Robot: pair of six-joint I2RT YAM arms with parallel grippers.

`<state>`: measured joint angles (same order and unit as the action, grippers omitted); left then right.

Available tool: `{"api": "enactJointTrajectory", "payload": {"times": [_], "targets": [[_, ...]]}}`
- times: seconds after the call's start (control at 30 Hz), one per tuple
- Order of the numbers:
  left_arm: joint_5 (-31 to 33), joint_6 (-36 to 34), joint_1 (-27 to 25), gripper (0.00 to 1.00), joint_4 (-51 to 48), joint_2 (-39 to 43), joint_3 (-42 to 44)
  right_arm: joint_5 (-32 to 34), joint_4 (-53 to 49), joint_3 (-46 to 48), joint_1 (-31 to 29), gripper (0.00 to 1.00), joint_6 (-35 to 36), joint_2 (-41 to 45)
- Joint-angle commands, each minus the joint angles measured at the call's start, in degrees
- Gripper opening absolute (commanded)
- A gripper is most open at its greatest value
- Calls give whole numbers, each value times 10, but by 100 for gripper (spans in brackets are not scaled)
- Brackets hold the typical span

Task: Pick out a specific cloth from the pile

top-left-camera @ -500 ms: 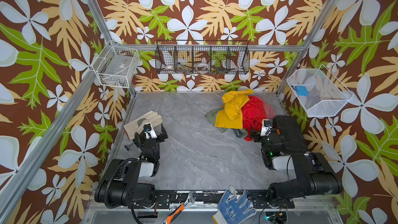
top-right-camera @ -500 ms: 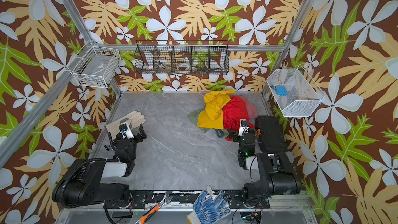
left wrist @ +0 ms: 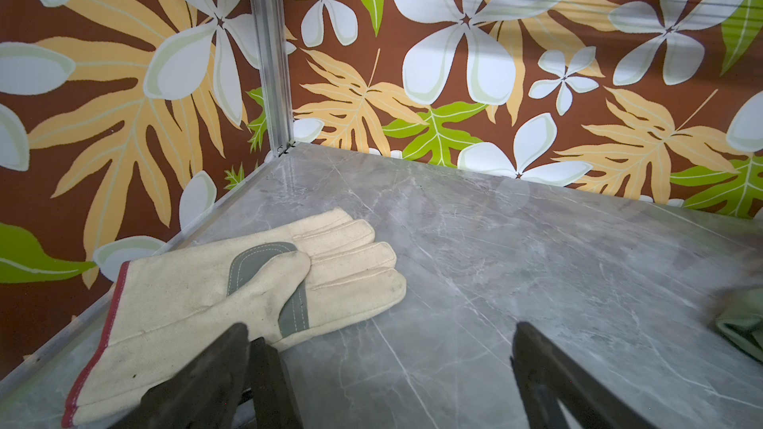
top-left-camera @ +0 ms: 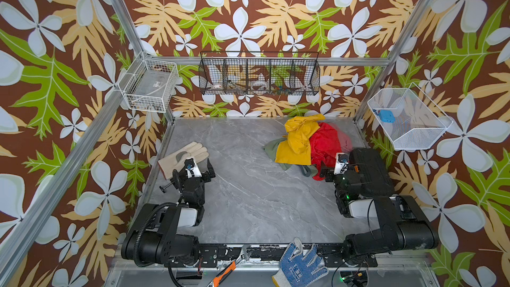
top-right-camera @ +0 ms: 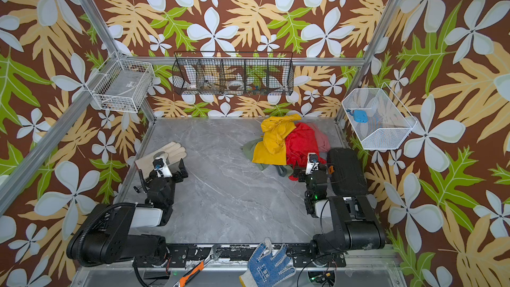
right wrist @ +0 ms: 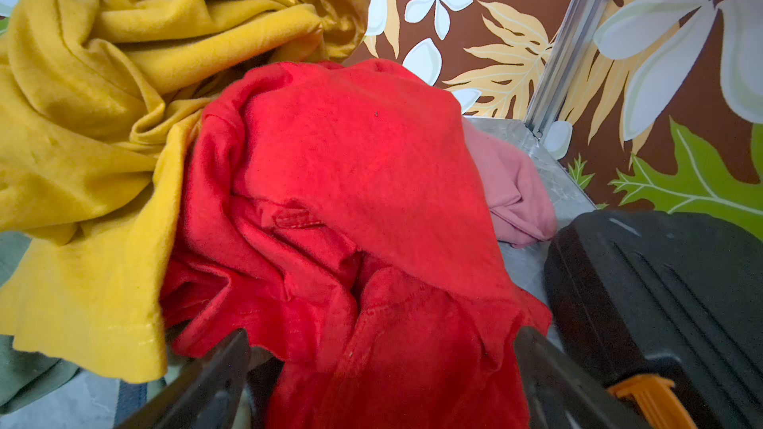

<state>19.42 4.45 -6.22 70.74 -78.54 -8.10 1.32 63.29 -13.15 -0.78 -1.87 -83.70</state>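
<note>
The pile (top-left-camera: 292, 147) lies at the back right of the grey table, with a mustard-yellow cloth (top-right-camera: 271, 139) on top and the red cloth (top-left-camera: 325, 144) (top-right-camera: 300, 142) beside it. My right gripper (top-left-camera: 335, 169) (right wrist: 382, 336) sits at the pile's near edge. It is open, and a fold of the red cloth (right wrist: 351, 183) lies between its two fingers without being pinched. My left gripper (top-left-camera: 193, 167) (left wrist: 380, 328) is open over bare table on the left side, with nothing between its fingers.
A beige work glove (top-left-camera: 183, 153) (left wrist: 247, 282) lies just beyond the left gripper. A black case (top-left-camera: 369, 172) (right wrist: 660, 282) stands right beside the right gripper. A pink cloth (right wrist: 512, 191) and an olive cloth (top-left-camera: 271, 150) belong to the pile. Wire baskets (top-left-camera: 150, 85) hang on the walls.
</note>
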Motion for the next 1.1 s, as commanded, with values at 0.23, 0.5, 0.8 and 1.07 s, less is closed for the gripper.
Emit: {"api": "enactJointTrajectory", "payload": {"times": [0.23,0.5,0.8,1.07], "targets": [[-3,-2,0,100,19,-1,-3,-3,3,-2,0,100,0,0],[-3,8,0,100,-165,73,-64,14,-216,-97,0,100,-25,51],[-36,136,-1,100,-390,218,-126,-58,-475,-159,4,100,-170,190],[-85,186,-24,100,-394,237,-116,-136,-529,-140,5,91,-331,232]]}}
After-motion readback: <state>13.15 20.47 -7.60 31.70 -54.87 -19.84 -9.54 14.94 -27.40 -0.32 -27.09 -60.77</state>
